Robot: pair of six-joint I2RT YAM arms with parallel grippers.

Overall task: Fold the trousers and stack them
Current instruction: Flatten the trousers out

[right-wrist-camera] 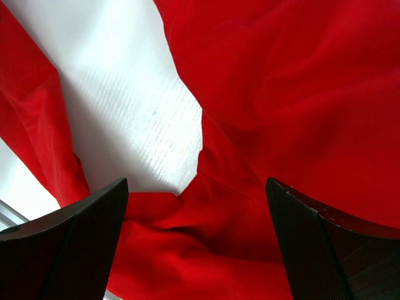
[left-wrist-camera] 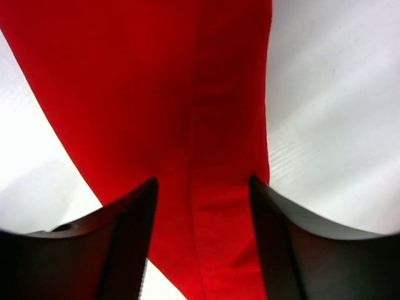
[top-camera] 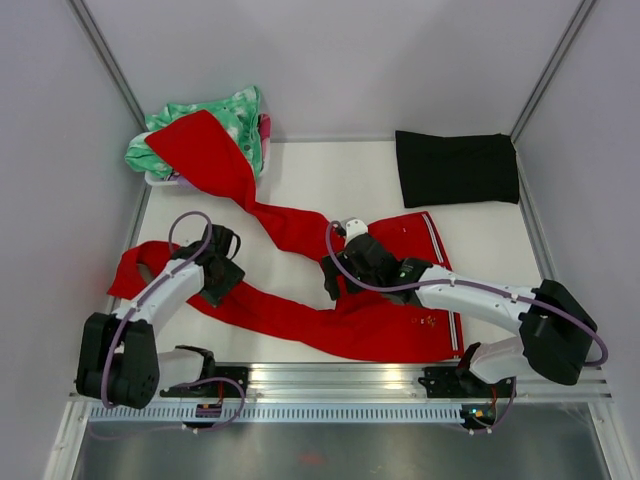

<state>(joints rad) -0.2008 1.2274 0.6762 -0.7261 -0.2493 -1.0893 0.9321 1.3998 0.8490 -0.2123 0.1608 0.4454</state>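
One pair of red trousers (top-camera: pixel 385 320) lies spread on the white table (top-camera: pixel 330 175), with two legs to count. One leg runs toward the far left corner and ends draped over a single green-and-white mottled garment (top-camera: pixel 238 115). The other leg stretches left along the near side. The white-striped waistband sits at the right end. One black folded cloth (top-camera: pixel 455 168) lies apart at the far right. Two arms work the scene.

The left arm reaches forward from its base and bends down over the near leg. The left gripper (top-camera: pixel 222 275) is released, and in its wrist view the two dark fingers (left-wrist-camera: pixel 125 244) stand apart with the red leg (left-wrist-camera: pixel 187 94) running between them and bare table (left-wrist-camera: pixel 331 94) on either side.

The right arm stretches leftward across the seat of the trousers, with the right gripper (top-camera: pixel 335 278) over the place where the legs part. It too is released: its fingers (right-wrist-camera: pixel 312 244) are spread wide above the fork of red fabric (right-wrist-camera: pixel 281 94), with a wedge of table (right-wrist-camera: pixel 125 106) showing between the legs. Whether either set of fingertips touches the cloth cannot be told
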